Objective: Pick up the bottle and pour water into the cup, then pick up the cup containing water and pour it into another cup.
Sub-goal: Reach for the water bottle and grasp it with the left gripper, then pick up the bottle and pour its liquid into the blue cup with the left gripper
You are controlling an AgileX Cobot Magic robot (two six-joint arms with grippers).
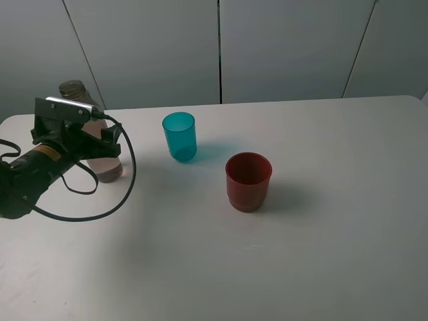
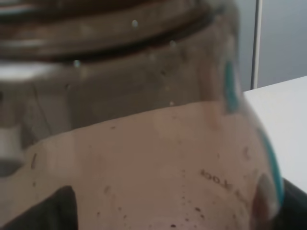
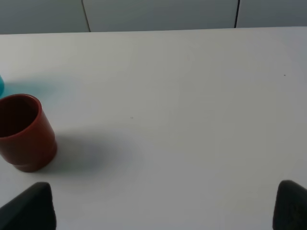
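Note:
The bottle, clear and brownish with no cap, stands at the table's back left and fills the left wrist view. My left gripper straddles its middle, one dark finger on each side; whether they press on it does not show. The teal cup stands upright to the right of the bottle. The dark red cup sits nearer the front, also in the right wrist view. My right gripper is open over bare table, well to the side of the red cup.
The white table stretches wide to the right and front. A black cable loops through the air from the left gripper back to its arm. Grey wall panels stand behind the table's back edge.

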